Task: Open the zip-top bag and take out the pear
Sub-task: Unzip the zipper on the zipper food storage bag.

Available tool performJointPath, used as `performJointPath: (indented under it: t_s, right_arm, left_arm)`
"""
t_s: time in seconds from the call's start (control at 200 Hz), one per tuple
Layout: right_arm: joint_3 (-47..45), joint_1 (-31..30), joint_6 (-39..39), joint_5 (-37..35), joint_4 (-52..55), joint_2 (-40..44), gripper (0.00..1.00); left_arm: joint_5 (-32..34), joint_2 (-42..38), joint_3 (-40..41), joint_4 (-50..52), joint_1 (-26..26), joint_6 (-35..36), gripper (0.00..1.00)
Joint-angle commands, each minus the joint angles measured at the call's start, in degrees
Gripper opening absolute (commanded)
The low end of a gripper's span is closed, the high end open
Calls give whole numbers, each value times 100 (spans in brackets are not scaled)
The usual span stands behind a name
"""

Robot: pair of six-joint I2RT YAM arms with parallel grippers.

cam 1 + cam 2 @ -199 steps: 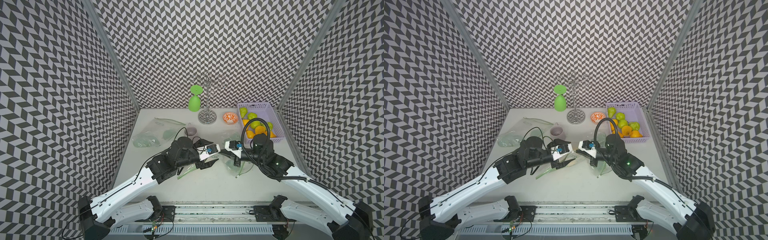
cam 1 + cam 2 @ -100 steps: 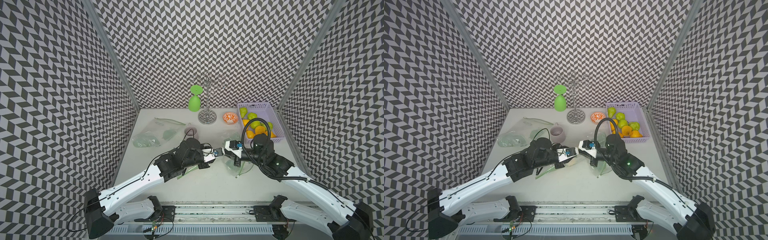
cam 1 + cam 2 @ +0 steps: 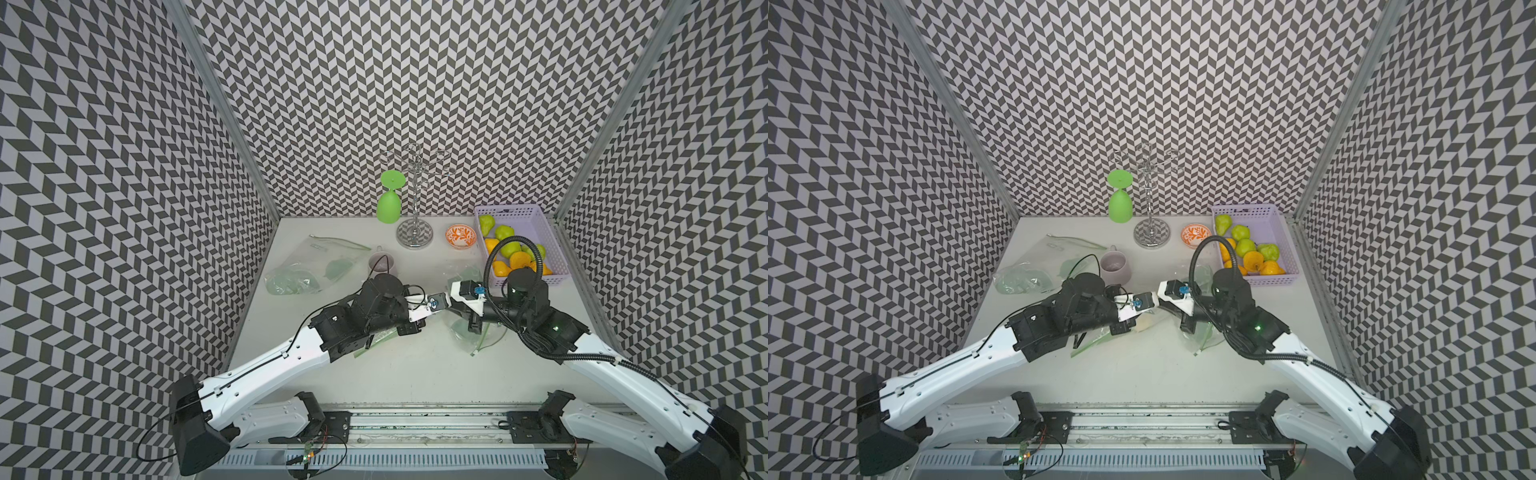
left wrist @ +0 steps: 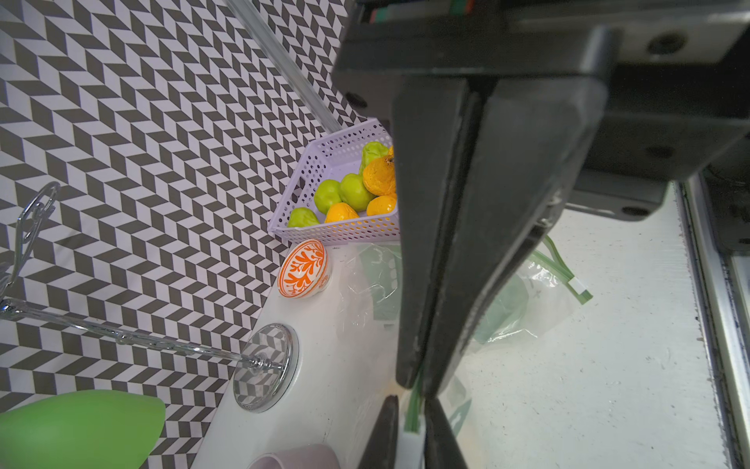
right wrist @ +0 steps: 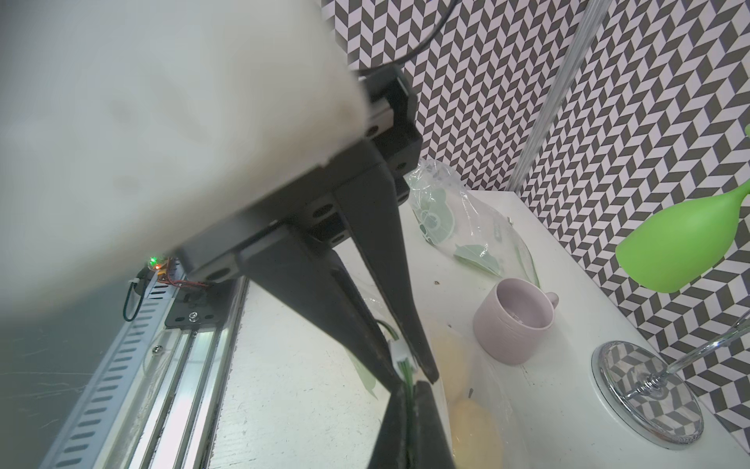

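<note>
The clear zip-top bag [image 3: 1094, 340] with a green zip strip lies mid-table under both wrists. The pear [image 5: 475, 422] shows pale yellow through its film, also in a top view [image 3: 1144, 325]. My left gripper [image 4: 412, 406] is shut on the bag's white slider [image 4: 410, 444], which fills the gap between its jaws. Tip to tip with it, my right gripper [image 5: 410, 385] is shut on the green zip strip just past the slider [image 5: 399, 359]. In both top views the left gripper [image 3: 439, 311] and right gripper [image 3: 452, 309] meet under their wrist cameras.
A lilac basket [image 3: 536, 222] of green and orange fruit sits back right, with an orange patterned bowl [image 3: 460, 236] beside it. At the back stand a chrome stand [image 3: 414, 239], a green goblet [image 3: 389, 208] and a mauve mug [image 3: 380, 262]. Other plastic bags lie at left [image 3: 303, 270] and under the right wrist [image 3: 478, 336].
My left gripper has moved right to meet the right gripper and has closed its jaws on the white slider. The right arm has stayed still, gripping the zip strip.
</note>
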State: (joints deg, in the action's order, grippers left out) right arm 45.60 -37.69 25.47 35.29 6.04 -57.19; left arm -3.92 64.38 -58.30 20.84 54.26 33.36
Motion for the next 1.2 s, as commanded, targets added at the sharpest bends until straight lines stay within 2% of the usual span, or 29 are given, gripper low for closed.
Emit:
performJointPath:
  t_s: [0.0,0.275,0.476,0.591,0.846,0.996,1.197]
  right_arm:
    - [23,-21,43,6,-102,103,0]
    - [-10,-19,7,-182,-118,179,0]
    - [201,76,-201,-1145,-102,135,0]
    - [388,290,-591,-1585,-238,66,0]
    - [560,1192,-1499,-1815,-655,15,0]
    - [616,1327,-1672,-1791,-682,-16,0]
    - [633,1380,-1772,-1659,-645,29,0]
  left_arm:
    - [-18,22,-234,51,23,-84,12]
    - [10,-49,-195,210,-107,-191,3]
    - [188,-316,-75,337,-514,-557,2]
    - [313,-512,120,389,-824,-818,2]
    - [839,-954,170,577,-1751,-1373,2]
    - [1056,-1085,169,532,-2308,-1524,3]
    - [1694,-864,30,535,-2598,-1638,3]
